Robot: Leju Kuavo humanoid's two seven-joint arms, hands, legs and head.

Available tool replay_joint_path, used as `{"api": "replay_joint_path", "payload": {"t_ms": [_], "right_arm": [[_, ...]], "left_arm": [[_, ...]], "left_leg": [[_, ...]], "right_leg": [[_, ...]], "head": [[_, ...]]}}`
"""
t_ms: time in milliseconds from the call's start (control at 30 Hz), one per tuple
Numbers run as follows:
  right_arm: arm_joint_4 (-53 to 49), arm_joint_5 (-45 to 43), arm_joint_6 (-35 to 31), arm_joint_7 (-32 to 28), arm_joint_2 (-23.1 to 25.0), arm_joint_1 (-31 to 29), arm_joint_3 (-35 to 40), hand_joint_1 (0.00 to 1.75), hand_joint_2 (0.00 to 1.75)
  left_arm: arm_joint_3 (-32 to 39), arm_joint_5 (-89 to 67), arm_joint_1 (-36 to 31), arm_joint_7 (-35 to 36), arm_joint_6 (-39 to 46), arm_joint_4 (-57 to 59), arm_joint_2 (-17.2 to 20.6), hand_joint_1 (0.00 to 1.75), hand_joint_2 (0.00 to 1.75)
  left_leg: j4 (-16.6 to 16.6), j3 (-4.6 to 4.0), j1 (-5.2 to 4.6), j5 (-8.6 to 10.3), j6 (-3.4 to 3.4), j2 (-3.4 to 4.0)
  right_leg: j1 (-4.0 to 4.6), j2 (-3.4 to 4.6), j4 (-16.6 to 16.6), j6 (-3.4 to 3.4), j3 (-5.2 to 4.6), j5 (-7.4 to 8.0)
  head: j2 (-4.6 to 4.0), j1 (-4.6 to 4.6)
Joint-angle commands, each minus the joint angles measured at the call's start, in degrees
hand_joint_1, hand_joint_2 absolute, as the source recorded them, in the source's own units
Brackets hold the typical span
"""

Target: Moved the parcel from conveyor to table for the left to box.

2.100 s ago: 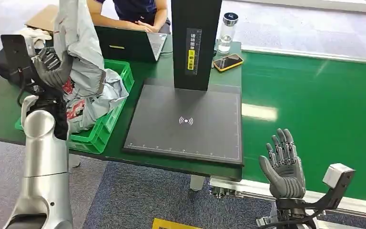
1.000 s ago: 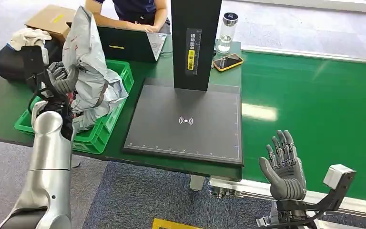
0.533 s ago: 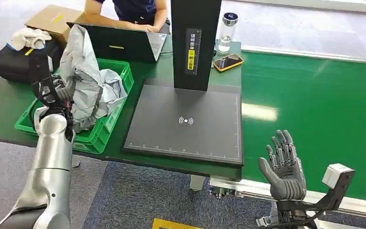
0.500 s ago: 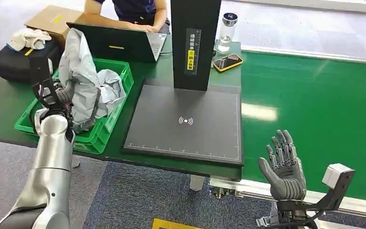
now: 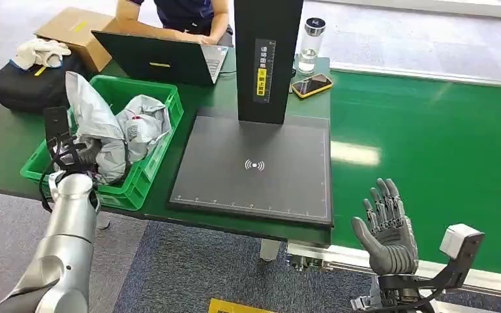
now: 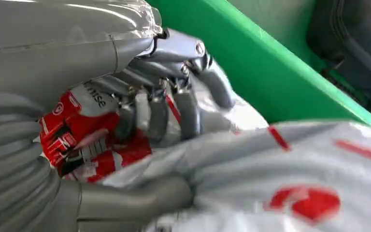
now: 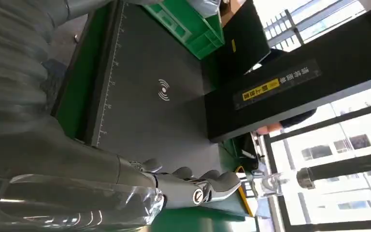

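Note:
A crumpled grey parcel (image 5: 94, 120) with red print lies low inside the green crate (image 5: 162, 142) on the table's left side. My left hand (image 5: 79, 155) grips it from the near side. In the left wrist view its fingers (image 6: 164, 104) curl over the parcel (image 6: 280, 164) and the thumb wraps under it, close to the crate wall (image 6: 270, 72). My right hand (image 5: 386, 228) is held upright at the near edge of the green conveyor (image 5: 430, 150), fingers apart and holding nothing. The right wrist view shows this hand (image 7: 174, 186) empty as well.
Another grey parcel (image 5: 145, 120) lies in the same crate. A black scanning pad (image 5: 254, 166) with a black column (image 5: 266, 59) fills the table's middle. Behind are a laptop (image 5: 163, 60), a person (image 5: 182, 16), a phone (image 5: 312, 85) and a bottle (image 5: 312, 36).
My left hand has come down with the parcel, from high above the crate to low inside it. The right hand has stayed in place.

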Motion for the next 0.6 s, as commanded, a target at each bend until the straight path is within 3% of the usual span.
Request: {"api": "replay_joint_path", "payload": {"t_ms": [33, 400, 600], "right_arm": [[1.4, 0.0, -0.1, 0.1, -0.7, -0.3, 0.2, 0.0, 1.75], [0.7, 0.3, -0.2, 0.1, -0.4, 0.2, -0.1, 0.0, 1.75], [0.3, 0.7, 0.2, 0.0, 0.3, 0.4, -0.9, 0.0, 1.75]], "left_arm": [[1.1, -0.1, -1.7, 0.6, -0.6, 5.3, 0.4, 0.0, 1.75], [0.5, -2.0, -1.4, -1.5, -1.7, 0.9, -1.4, 0.0, 1.75], [-5.6, -3.3, 3.7, -1.6, -6.1, -23.0, -6.1, 0.0, 1.75]], "left_leg": [[-0.1, 0.13, 0.04, -0.01, -0.05, 0.02], [-0.1, 0.14, 0.06, 0.0, -0.04, -0.04], [0.1, -0.04, 0.08, 0.0, -0.02, -0.18]], "right_leg": [[0.05, 0.03, -0.1, -0.09, 0.14, 0.0], [0.07, -0.03, -0.1, -0.11, 0.17, 0.0], [0.09, -0.18, 0.0, -0.07, 0.05, -0.03]], "head": [[-0.02, 0.02], [0.0, 0.02], [0.0, 0.02]]}}
